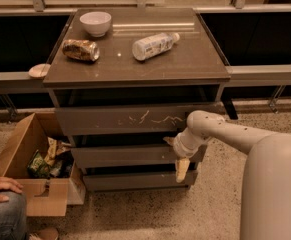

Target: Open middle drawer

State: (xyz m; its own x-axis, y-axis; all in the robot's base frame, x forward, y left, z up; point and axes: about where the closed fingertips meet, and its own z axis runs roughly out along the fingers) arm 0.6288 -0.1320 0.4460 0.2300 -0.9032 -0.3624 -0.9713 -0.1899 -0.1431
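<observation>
The middle drawer (125,155) is a wide, shallow grey-brown front in the cabinet, below the taller front with white scratch marks (135,119) and above the narrower bottom front (135,180). My gripper (176,154) is at the right end of the middle drawer. One tan finger (182,169) hangs down in front of the bottom drawer; the other (169,140) points into the gap above the middle drawer. The white arm reaches in from the lower right.
On the cabinet top (195,59) lie a white bowl (95,23), a brown and gold can and a white bottle (154,45) on its side. An open cardboard box (32,169) with trash stands left of the cabinet. A person's hand (0,186) rests at lower left.
</observation>
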